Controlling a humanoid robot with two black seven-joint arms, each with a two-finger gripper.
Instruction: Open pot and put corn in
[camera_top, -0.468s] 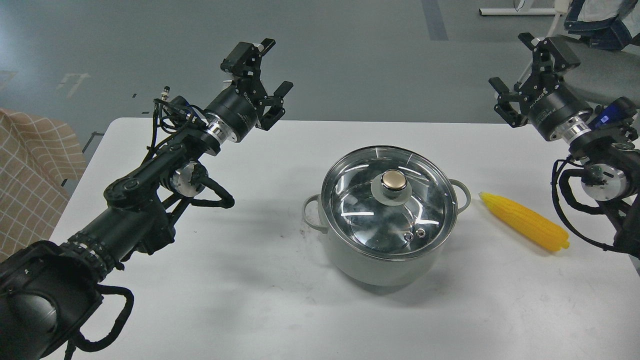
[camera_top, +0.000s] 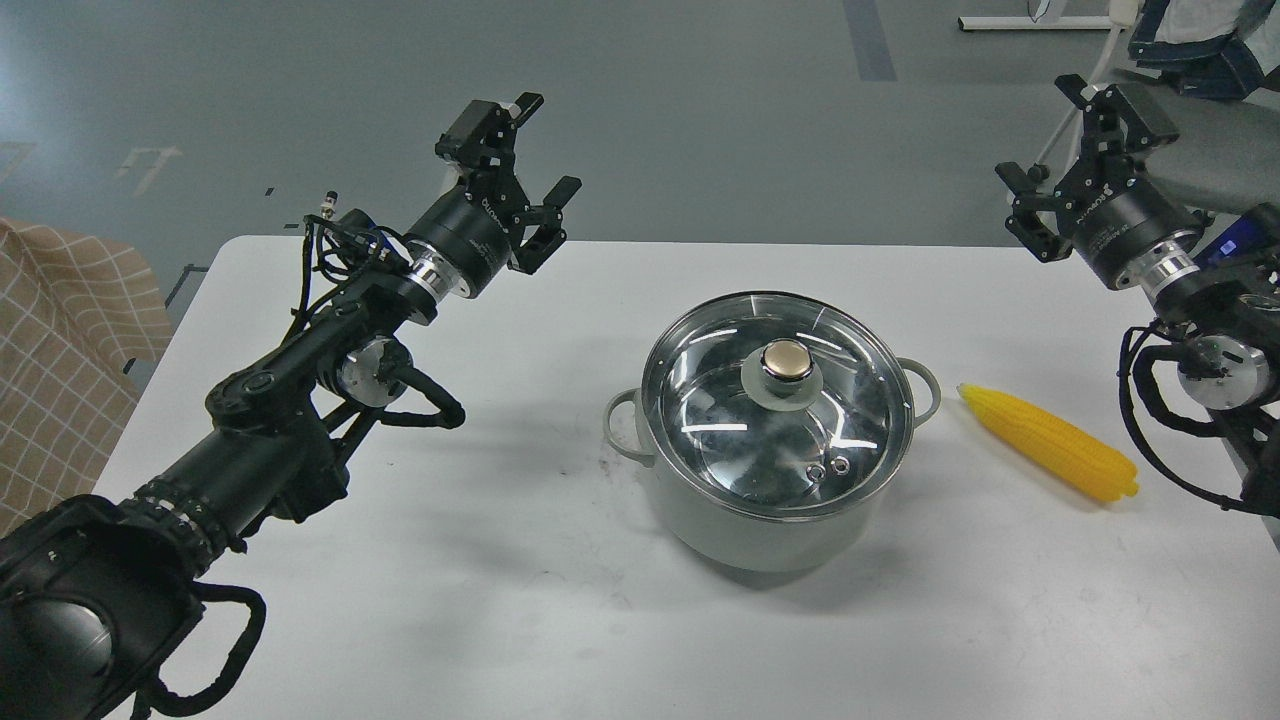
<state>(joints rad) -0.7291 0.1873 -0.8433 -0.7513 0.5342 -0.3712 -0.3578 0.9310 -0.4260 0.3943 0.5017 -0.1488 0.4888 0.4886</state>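
Note:
The pale grey-green pot (camera_top: 745, 525) stands in the middle of the white table (camera_top: 500, 600), with two loop handles. A round glass lid (camera_top: 720, 440) with a metal knob (camera_top: 787, 362) sits on it, covering it. The yellow corn (camera_top: 1050, 443) lies flat on the table just right of the pot, pointed end toward the pot. My left gripper (camera_top: 545, 142) is open and empty, raised above the table's far left edge, well away from the pot. My right gripper (camera_top: 1045, 130) is open and empty, raised at the far right, above and behind the corn.
A checked tan cloth (camera_top: 60, 340) lies off the table's left side. A grey bench (camera_top: 1210, 150) and a white frame stand on the floor at the back right. The table's far edge runs just below both grippers.

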